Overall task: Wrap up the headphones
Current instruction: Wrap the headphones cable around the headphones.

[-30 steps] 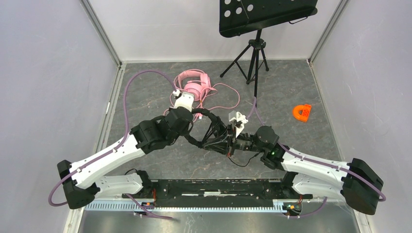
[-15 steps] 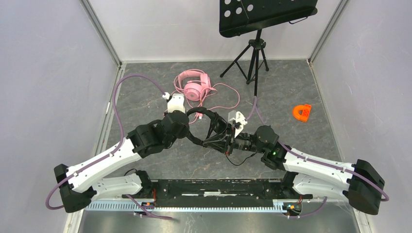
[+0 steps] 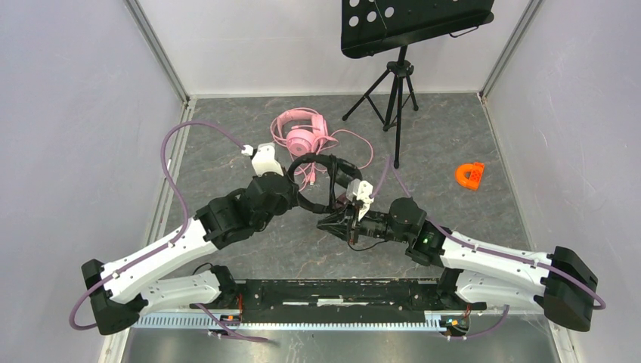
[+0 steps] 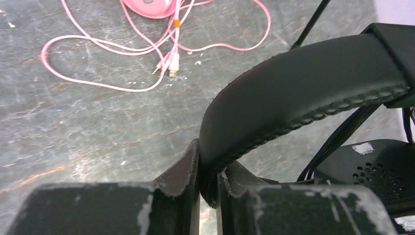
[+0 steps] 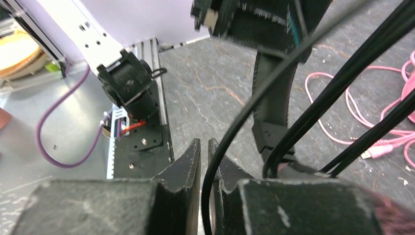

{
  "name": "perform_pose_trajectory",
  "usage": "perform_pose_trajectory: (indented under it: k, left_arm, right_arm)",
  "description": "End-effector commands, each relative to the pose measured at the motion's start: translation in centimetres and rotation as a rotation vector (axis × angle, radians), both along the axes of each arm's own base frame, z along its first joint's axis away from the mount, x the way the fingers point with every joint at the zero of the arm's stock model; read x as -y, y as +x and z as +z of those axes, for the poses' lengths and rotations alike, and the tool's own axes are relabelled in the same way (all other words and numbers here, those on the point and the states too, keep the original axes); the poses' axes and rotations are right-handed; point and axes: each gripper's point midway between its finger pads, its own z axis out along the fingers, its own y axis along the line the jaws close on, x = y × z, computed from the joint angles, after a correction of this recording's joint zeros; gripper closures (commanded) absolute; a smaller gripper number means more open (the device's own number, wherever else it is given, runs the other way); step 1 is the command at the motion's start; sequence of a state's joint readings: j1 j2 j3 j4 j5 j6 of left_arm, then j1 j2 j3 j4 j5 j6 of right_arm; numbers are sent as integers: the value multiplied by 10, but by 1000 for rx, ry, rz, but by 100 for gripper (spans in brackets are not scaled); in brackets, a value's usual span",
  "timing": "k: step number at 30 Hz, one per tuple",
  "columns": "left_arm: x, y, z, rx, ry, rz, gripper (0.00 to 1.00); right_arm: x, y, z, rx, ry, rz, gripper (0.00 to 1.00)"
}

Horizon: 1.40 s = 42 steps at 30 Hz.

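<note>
**Tabletop [image 3: 469, 125] layout, seen from above.**
Front headset [image 3: 325, 159] at centre, between left end effector [image 3: 296, 195] and right end effector [image 3: 325, 224]; rear headset [image 3: 302, 134] just behind it; stand [image 3: 412, 23] behind to the right; small plastic piece [image 3: 469, 175] far right.

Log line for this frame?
left claw: shut on black headset headband | right claw: shut on black cable | pink headset: untouched

bright, even overhead light, only soft shadows on the bench [image 3: 469, 128]. top view's sharp; both wrist views go blurry up close, especially the fingers [image 4: 112, 210].
</note>
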<state>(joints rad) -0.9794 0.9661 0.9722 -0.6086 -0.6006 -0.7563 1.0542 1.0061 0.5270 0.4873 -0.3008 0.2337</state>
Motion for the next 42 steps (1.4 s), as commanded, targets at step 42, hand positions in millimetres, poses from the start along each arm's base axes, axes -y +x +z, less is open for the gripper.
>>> perform_pose_trajectory:
  k: [42]
  left_arm:
    - [16, -2, 102, 126, -399, 1, 98]
  right_arm:
    - [31, 23, -80, 531, -121, -107, 78]
